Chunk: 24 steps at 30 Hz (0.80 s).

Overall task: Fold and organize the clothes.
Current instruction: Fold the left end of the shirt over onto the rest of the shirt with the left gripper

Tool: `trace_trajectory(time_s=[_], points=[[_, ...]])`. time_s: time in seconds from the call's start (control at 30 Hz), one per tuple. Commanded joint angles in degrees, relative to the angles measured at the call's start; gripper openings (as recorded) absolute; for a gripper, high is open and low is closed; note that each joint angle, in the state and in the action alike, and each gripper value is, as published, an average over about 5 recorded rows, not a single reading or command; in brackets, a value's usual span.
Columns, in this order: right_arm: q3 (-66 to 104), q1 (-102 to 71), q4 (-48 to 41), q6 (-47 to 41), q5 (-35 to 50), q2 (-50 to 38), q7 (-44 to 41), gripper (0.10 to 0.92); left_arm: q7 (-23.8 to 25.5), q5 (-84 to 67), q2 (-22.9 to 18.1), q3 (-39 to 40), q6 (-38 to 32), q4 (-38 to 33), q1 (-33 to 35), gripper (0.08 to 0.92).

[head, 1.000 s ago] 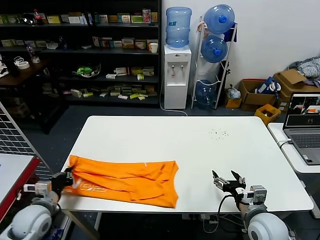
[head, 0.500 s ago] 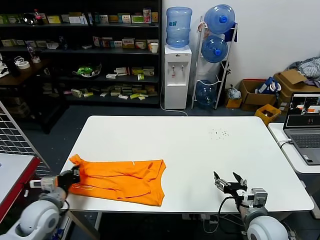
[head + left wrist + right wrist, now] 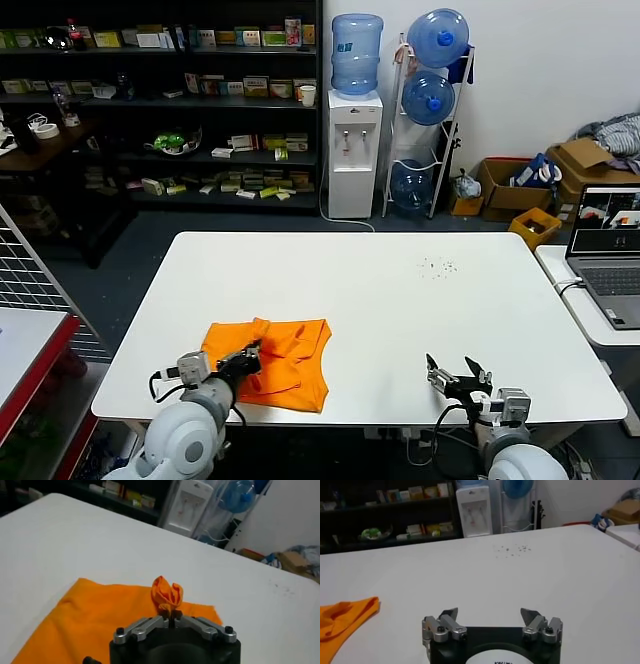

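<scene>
Left gripper [image 3: 171, 614] clamped on bunched fold of orange T-shirt [image 3: 285, 362], folded over; right gripper [image 3: 490, 615] apart

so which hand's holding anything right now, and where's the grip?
Left hand pinches a bunched fold of the orange T-shirt, over the folded shirt. Right hand is open, holding nothing.

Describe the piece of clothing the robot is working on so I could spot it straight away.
Look at the white table, near its front edge on the robot's left. The orange T-shirt lies there partly folded, one edge pinched by the left gripper. It is the only bright orange thing on the table.
</scene>
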Motion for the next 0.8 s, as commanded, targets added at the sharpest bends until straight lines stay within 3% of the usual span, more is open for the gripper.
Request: trace_trajectory(time_s=[0.03, 0.53, 0.8], points=[[-0.2, -0.1, -0.2, -0.1, -0.4, 1.0, 0.1, 0.823, -4.8, -1.9, -6.6, 7.2, 1.7, 0.0, -5.5, 0.112], [-0.2, 0.5, -0.9, 0.0, 0.0, 0.6, 0.1, 0.823, -2.4, 2.7, -9.6, 7.2, 1.4, 3.2, -6.4, 0.132], [-0.8, 1.2, -1.4, 0.0, 0.0, 0.7, 0.0, 0.823, -0.6, 1.1, -6.3, 1.8, 1.4, 0.9, -3.4, 0.35]])
